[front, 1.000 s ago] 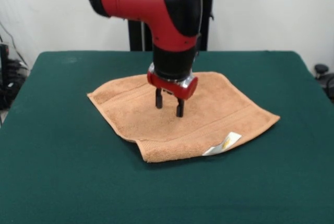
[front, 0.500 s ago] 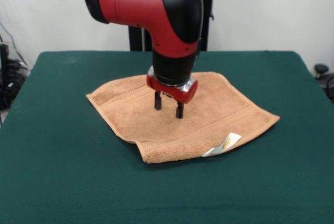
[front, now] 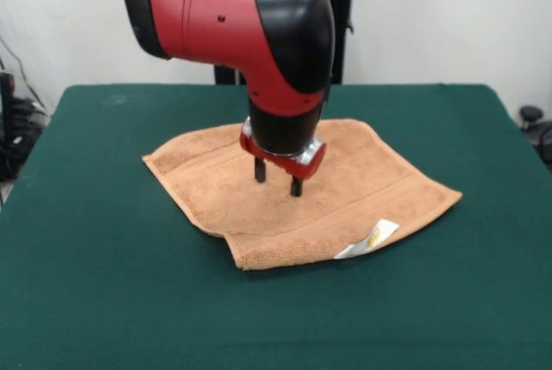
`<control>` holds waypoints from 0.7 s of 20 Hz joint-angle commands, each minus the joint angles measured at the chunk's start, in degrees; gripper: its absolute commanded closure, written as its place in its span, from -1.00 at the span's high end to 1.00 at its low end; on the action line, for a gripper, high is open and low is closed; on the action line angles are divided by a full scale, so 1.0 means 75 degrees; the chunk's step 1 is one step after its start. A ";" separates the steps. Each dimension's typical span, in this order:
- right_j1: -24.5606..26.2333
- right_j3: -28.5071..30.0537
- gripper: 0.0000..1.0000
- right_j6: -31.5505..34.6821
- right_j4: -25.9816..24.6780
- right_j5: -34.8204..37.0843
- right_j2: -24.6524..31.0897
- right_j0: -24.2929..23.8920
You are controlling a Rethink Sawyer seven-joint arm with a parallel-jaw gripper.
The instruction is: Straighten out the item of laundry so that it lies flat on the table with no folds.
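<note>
1. My pincer (front: 278,178) hangs over the middle of the towel (front: 345,189), its two black fingers (front: 260,170) pointing down and spread apart with bare towel showing between them, so it is released and grips nothing.
2. Whether the fingertips actually touch the terry I cannot tell; they end at or just above its surface.
3. Above the fingers sits my red wrist collar, then a black cuff, then the bulky red and black arm (front: 259,25) coming down from the top and hiding part of the towel's far edge.
4. The towel lies near the centre of the table (front: 95,284), turned like a diamond, one corner pointing left and another right.
5. Its near corner is doubled: a thick rounded edge shows at the front, so the cloth is not yet flat there.
6. A small white label (front: 369,238) with a yellow mark lies at the front right edge, just beside that fold.
7. Woven border bands run along the back and front sides of the towel.
8. Dark green cloth surrounds the towel on every side.
</note>
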 commanded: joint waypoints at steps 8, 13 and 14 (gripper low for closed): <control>0.2864 -0.2830 1.00 -0.0479 -0.1039 -0.2462 0.0990 -0.0248; 0.3016 -0.3202 1.00 -0.0563 -0.1202 -0.2278 0.1160 -0.0331; 0.3044 -0.3265 1.00 -0.0572 -0.1237 -0.2269 0.1173 -0.0335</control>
